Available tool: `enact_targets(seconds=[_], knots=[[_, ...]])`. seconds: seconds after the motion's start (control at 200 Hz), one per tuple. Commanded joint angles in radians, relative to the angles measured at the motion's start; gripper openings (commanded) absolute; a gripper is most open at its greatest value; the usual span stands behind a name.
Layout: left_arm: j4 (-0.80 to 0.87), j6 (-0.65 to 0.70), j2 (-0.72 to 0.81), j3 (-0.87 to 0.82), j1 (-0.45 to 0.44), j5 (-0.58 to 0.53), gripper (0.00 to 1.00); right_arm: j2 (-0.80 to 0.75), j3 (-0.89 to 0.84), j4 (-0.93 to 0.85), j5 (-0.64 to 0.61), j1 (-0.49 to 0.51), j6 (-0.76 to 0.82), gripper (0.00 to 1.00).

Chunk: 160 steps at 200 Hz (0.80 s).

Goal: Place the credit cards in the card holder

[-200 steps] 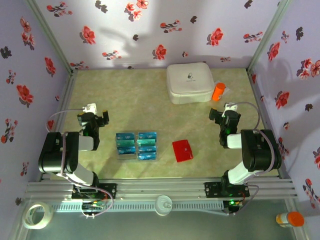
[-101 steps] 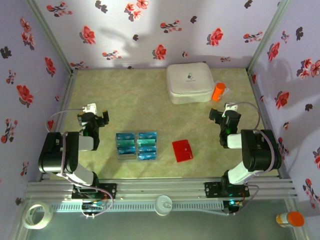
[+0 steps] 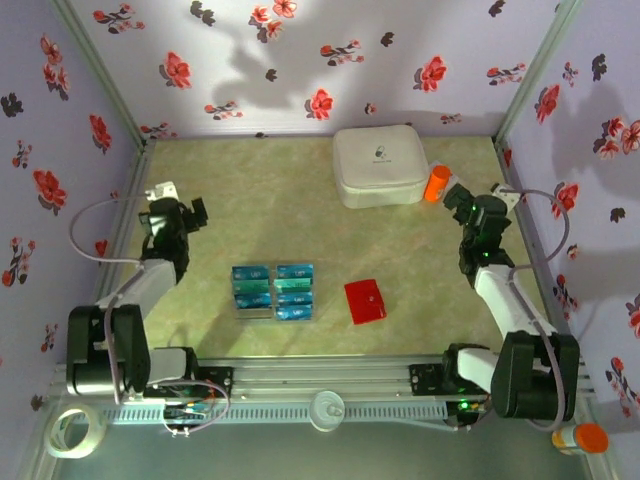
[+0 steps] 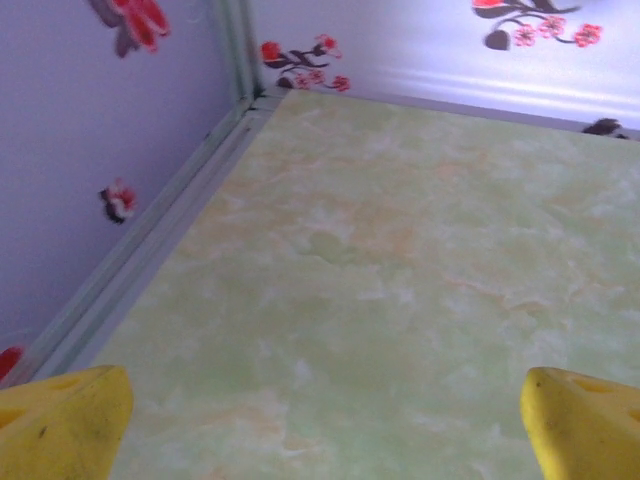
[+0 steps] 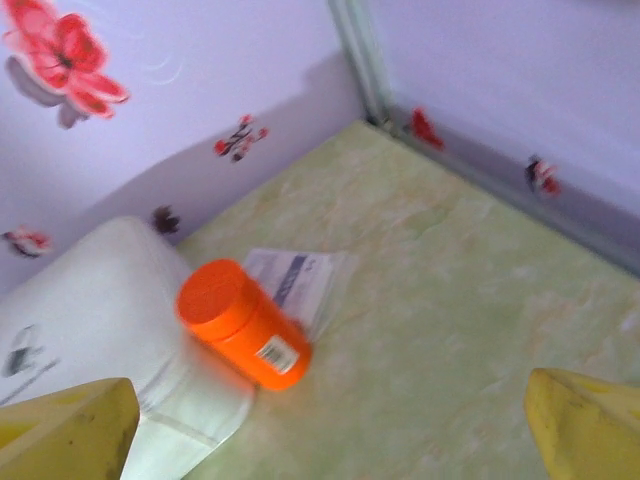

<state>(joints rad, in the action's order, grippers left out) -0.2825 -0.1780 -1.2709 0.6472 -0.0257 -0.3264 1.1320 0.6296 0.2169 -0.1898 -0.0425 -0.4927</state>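
Cards at the near middle of the table (image 3: 300, 215), no hand close.
The credit cards (image 3: 273, 291) lie in two columns, the card holder (image 3: 365, 301) just right of them, apparently folded shut. Both the left hand (image 3: 178, 213) and the right hand (image 3: 472, 207) stand wide and empty, well apart. Thin glossy cards may slip or lift several together. Their number and print are too small to tell.

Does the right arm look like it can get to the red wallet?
Probably yes. The red wallet lies flat by itself, apart from the cards, and nothing sits between it and the right gripper, which is open up near the orange bottle.
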Motion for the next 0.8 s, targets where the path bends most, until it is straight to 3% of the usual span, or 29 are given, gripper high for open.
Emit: enact_targets(seconds=[0.0,0.125,0.26,0.41,0.55,0.795], knots=[[0.515,-0.292,0.097,0.191,0.005,-0.081,1.00,-0.031,0.025,-0.163,0.319,0.027,-0.091,0.96],[0.845,-0.511,0.182,0.290,0.003,0.020,1.00,-0.071,0.071,-0.299,0.398,0.175,-0.056,0.89],[0.936,-0.623,0.344,0.196,-0.018,0.074,1.00,-0.090,0.109,-0.452,0.314,0.436,-0.001,0.88],[1.005,-0.651,0.488,0.081,-0.047,0.060,1.00,-0.084,0.081,-0.534,0.173,0.746,0.013,0.88],[1.036,-0.644,0.504,0.021,-0.069,0.041,1.00,-0.004,0.063,-0.555,0.007,1.020,0.026,0.89],[1.027,-0.636,0.420,-0.016,-0.164,0.019,1.00,0.194,0.109,-0.555,-0.106,1.272,0.085,0.91]])
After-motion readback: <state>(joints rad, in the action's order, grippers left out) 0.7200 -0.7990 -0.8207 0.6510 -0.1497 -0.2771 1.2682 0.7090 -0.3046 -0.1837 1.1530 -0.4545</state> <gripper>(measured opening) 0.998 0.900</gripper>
